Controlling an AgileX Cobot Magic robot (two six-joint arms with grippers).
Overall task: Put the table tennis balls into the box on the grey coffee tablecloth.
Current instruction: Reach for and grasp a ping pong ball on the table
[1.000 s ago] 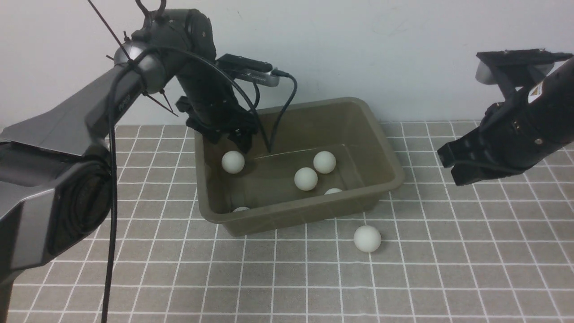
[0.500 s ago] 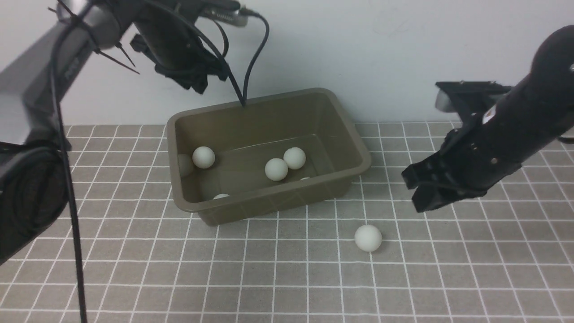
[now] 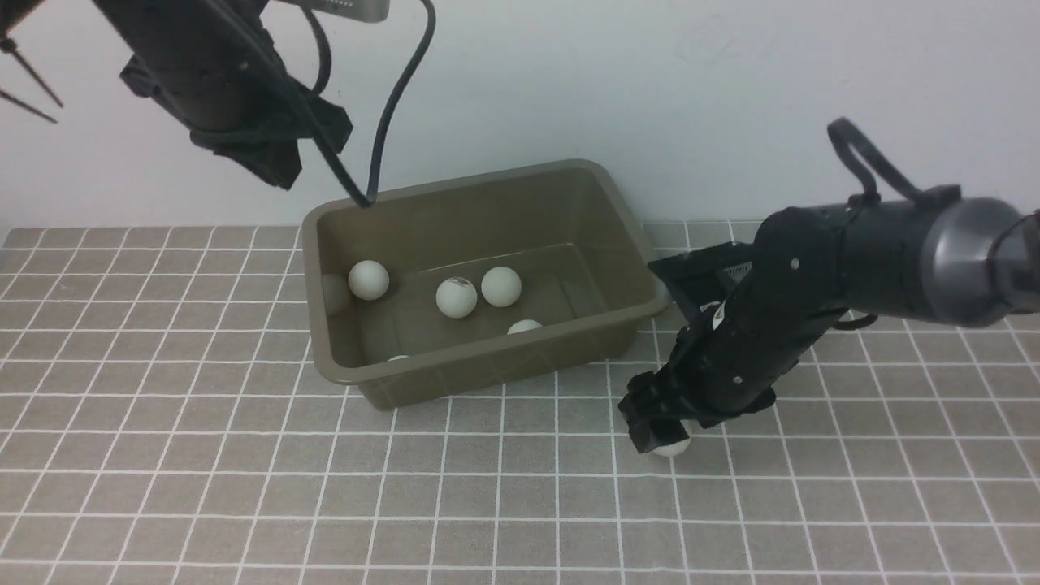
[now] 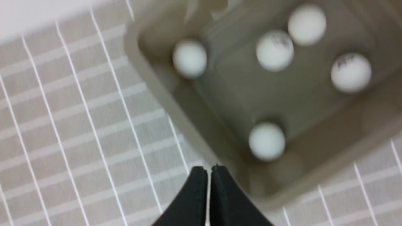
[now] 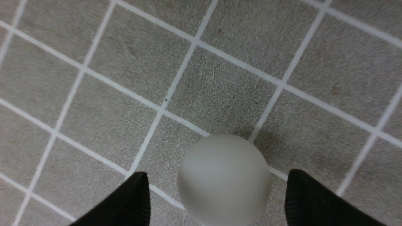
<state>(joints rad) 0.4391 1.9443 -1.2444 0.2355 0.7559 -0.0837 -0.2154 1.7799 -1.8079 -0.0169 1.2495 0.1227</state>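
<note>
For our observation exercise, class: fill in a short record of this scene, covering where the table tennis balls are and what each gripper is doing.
Box: olive-brown, holds five balls
Loose ball: on the tablecloth, off the box's front right corner
Left gripper: shut, empty, hanging high near the box
Right gripper: open, straddling the loose ball, not yet gripping

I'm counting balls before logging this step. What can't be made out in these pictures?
- Front view: the loose ball is mostly covered by the right gripper; only a sliver shows.
- Front view: the box near wall hides most of two inner balls.
- Left wrist view: motion blur makes the ball logos unreadable; the frame edge cuts the box.
- Right wrist view: the bottom edge cuts the loose ball and jaws; contact unclear.
</note>
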